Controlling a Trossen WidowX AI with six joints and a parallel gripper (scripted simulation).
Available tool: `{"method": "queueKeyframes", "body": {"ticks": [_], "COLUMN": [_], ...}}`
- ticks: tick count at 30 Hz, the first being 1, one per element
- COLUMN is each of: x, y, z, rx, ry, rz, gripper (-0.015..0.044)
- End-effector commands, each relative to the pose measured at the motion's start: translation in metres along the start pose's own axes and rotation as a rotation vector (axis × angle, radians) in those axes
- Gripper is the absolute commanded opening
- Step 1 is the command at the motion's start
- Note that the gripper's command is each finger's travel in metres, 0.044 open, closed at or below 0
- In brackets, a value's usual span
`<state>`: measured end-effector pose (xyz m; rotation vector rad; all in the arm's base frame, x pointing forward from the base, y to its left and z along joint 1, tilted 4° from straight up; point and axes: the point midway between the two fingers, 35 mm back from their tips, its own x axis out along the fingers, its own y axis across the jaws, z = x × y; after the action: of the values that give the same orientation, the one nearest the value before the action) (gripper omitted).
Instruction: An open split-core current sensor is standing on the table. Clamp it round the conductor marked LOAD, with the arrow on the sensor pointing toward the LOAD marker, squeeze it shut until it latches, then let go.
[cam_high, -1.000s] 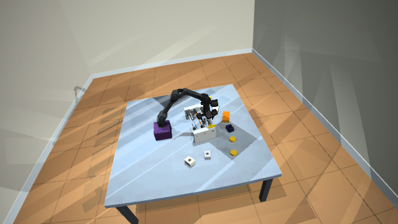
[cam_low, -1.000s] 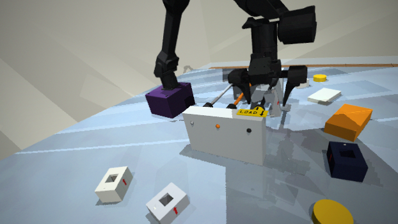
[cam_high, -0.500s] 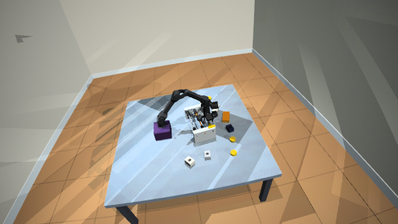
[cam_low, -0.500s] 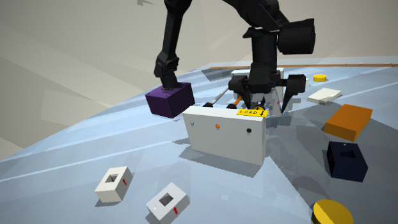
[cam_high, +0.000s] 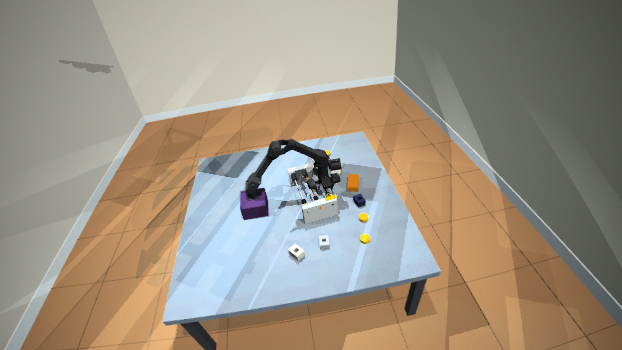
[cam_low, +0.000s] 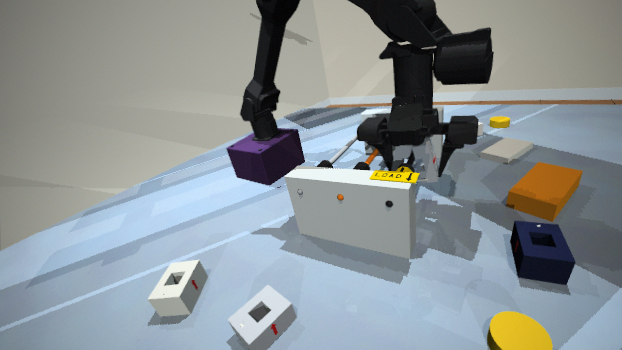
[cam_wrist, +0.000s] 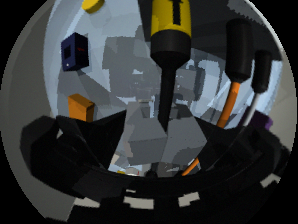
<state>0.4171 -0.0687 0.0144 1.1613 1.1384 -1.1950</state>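
Note:
The light grey split-core sensor is between the fingers of my gripper, which is shut on it from both sides. Its two halves stand on either side of the black conductor, which carries a yellow sleeve with a black arrow. A red mark shows on the sensor's side in the exterior view, but its direction is unclear. The yellow LOAD marker is on top of the near white end block. Whether the sensor's halves meet or are latched is hidden.
The orange conductor and white conductor run beside the black one. The near end block stands before the gripper. An orange block, a navy sensor-like block, two white ones and yellow discs lie around.

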Motion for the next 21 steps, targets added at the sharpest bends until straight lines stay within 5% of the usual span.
{"method": "queueKeyframes", "body": {"ticks": [1, 5, 16, 21], "x": [-0.0006, -0.0006, -0.0006, -0.0006], "y": [0.0003, 0.0003, 0.0003, 0.0003], "z": [0.0001, 0.0001, 0.0001, 0.0001], "rx": [0.000, 0.000, 0.000, 0.000], "ry": [0.000, 0.000, 0.000, 0.000], "rz": [0.002, 0.002, 0.002, 0.002], "gripper": [0.0313, 0.0287, 0.0000, 0.0000]}}
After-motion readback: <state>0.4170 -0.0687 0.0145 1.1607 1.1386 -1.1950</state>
